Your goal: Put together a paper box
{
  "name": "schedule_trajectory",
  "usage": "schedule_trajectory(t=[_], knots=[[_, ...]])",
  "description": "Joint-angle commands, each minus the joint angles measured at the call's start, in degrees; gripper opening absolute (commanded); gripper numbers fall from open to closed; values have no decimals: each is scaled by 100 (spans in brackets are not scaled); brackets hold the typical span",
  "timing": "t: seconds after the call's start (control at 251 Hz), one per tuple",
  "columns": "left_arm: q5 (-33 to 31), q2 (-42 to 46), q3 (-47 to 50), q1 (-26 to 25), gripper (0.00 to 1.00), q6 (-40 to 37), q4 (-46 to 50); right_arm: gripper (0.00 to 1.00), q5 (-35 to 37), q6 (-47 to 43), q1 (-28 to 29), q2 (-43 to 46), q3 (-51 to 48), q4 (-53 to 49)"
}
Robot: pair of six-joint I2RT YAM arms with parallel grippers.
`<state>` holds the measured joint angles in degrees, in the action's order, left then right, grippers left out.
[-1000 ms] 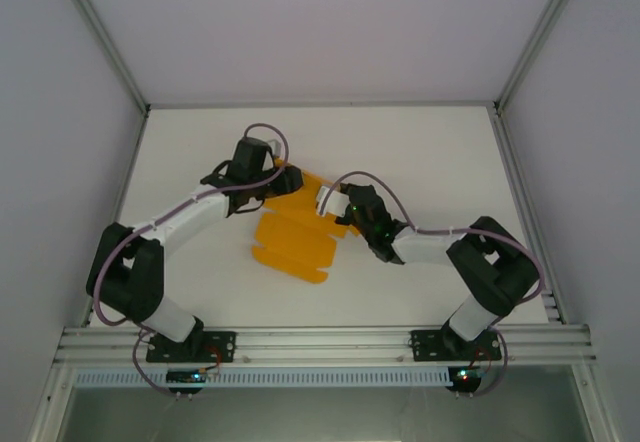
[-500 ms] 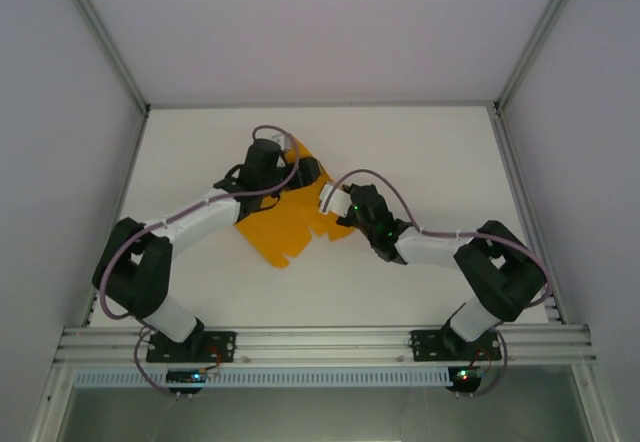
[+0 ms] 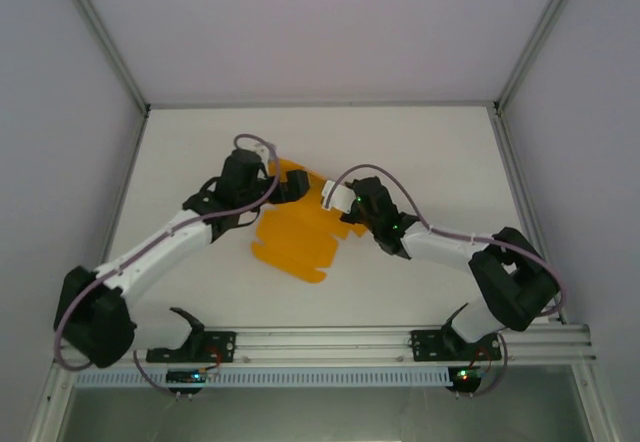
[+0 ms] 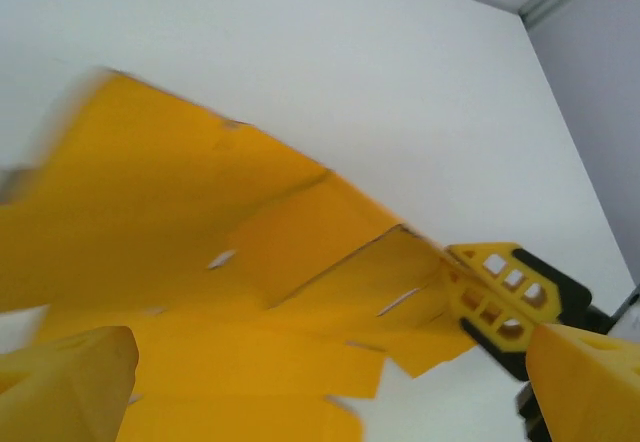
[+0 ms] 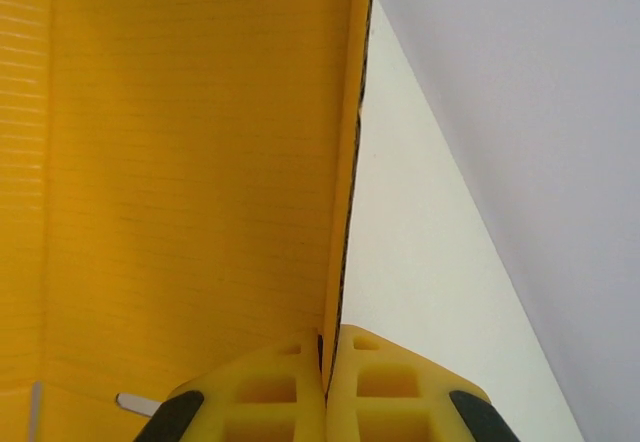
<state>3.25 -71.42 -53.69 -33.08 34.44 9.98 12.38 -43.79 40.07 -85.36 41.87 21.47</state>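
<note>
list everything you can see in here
sheet: 1, orange-yellow, mid table, between the grippers
table: 1, white, under the sheet
walls: 3, grey, left, back and right of the table
rail: 1, silver, near edge, bearing the arm bases
left arm: 1, white and black, left side
right arm: 1, white and black, right side
left gripper: 1, yellow fingers, open, at the sheet's far edge
right gripper: 1, yellow fingers, pinching the sheet's edge

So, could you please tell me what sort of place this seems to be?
Probably a lab robot test cell: a white table boxed in by plain grey walls, two arms bolted to an aluminium rail, and one paper box.
</note>
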Motion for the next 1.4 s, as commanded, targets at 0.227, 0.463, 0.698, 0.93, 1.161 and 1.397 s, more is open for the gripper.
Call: schedule_trajectory(t=[0.227, 0.463, 0.698, 0.93, 1.161, 1.397], knots=[[-263, 773, 1131, 1413, 100, -183, 1019, 0, -668, -627, -351, 547, 345, -890], [-302, 164, 1341, 1670, 100, -551, 366, 0, -932, -704, -395, 538, 629, -1421], [155, -298, 1876, 1673, 100, -671, -1167, 0, -912, -488, -447, 543, 714, -1544], [1642, -359, 2458, 1691, 89, -482, -2697, 0, -1008, -221, -592, 488, 805, -1700], [2368, -430, 2735, 1695, 76, -105, -3669, 0, -1034, -127, -600, 450, 876, -1796], [2670, -1021, 2541, 1689, 67, 70, -4494, 0, -1202, 104, -626, 458, 938, -1866]])
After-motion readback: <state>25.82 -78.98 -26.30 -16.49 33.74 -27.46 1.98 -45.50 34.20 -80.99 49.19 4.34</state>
